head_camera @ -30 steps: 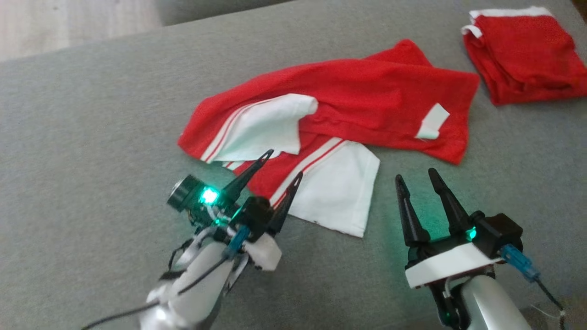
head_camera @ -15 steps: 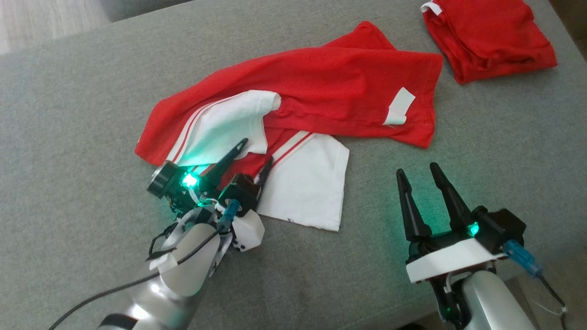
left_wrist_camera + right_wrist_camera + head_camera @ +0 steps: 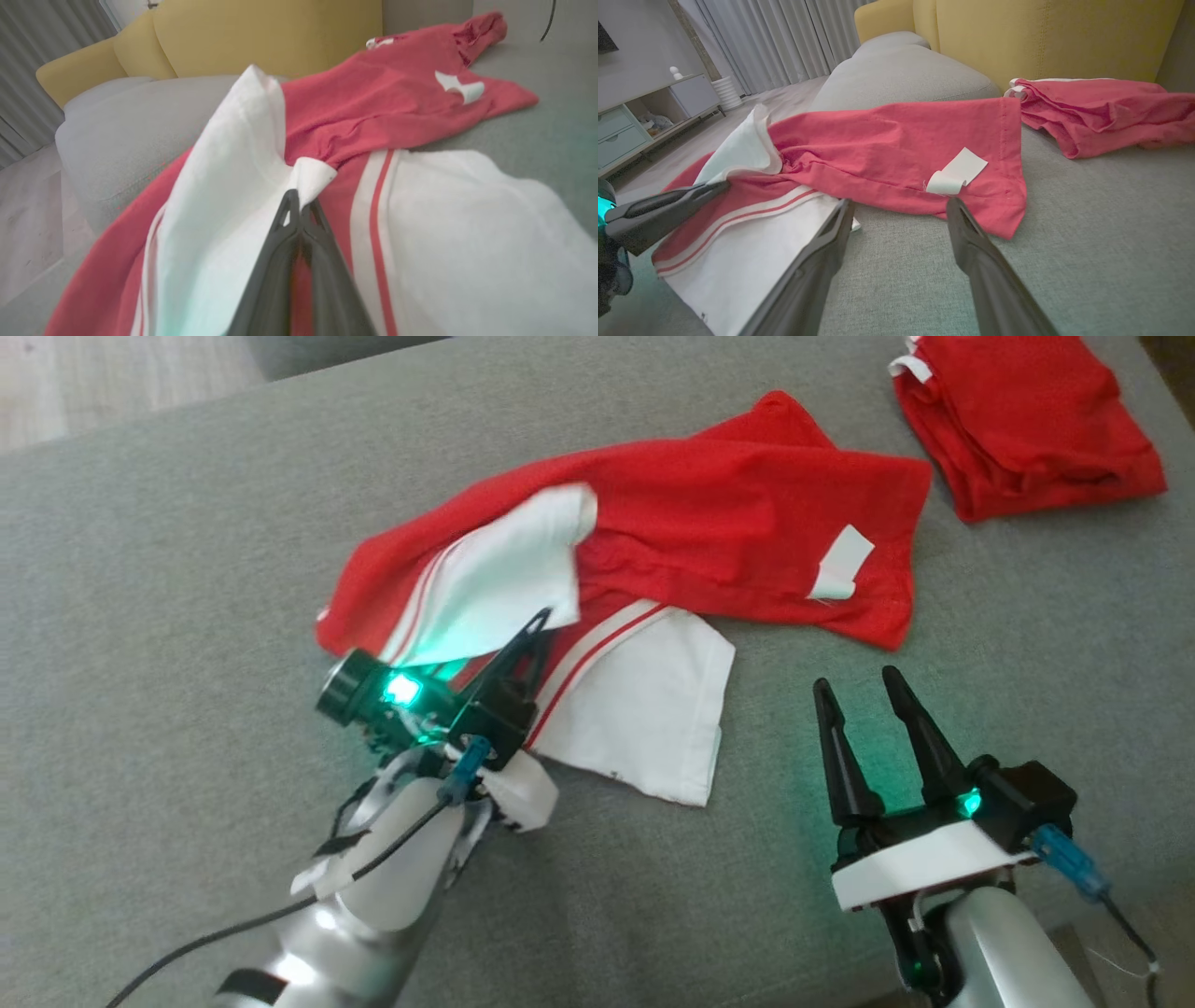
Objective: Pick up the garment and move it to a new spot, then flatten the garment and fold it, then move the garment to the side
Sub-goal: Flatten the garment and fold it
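Note:
A red garment with white panels and red stripes lies crumpled on the grey sofa seat. My left gripper is shut on the garment's white flap and holds its corner a little above the rest. In the left wrist view the flap's edge is pinched between the closed tips of that gripper, and the red body stretches away behind. My right gripper stands open over bare cushion, just right of the lower white panel. In the right wrist view, nothing sits between the right gripper's fingers.
A second red garment, folded, lies at the far right of the seat. A yellow backrest rises behind it. Wooden floor shows beyond the cushion's far left edge.
My left gripper moved onto the white flap and shut on it, and the flap now stands raised. The right gripper stayed open. The head camera shifted.

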